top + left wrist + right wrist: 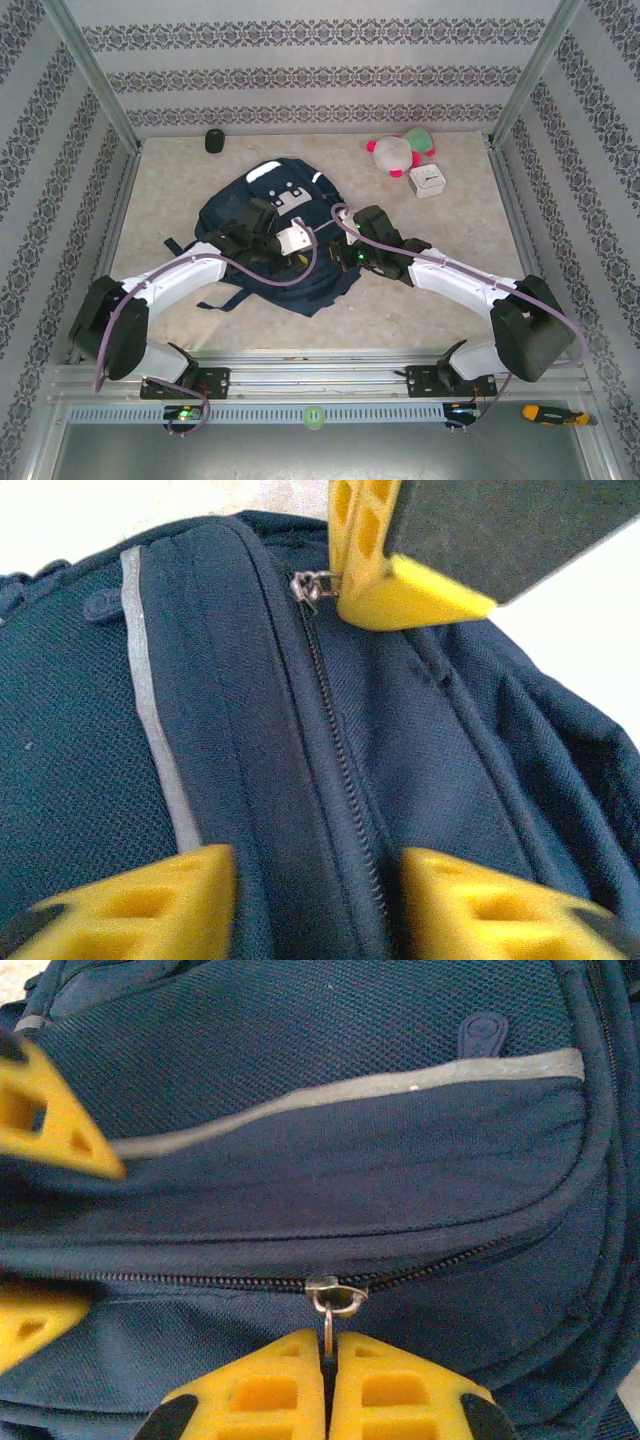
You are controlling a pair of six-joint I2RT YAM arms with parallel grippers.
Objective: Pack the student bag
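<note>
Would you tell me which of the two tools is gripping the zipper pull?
The right tool, shut on the zipper pull; the left tool stands open astride the zipper of the student bag.

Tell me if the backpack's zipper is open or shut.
Shut, as far as visible: the zipper is meshed on both sides of its slider, whose pull the right gripper pinches.
</note>
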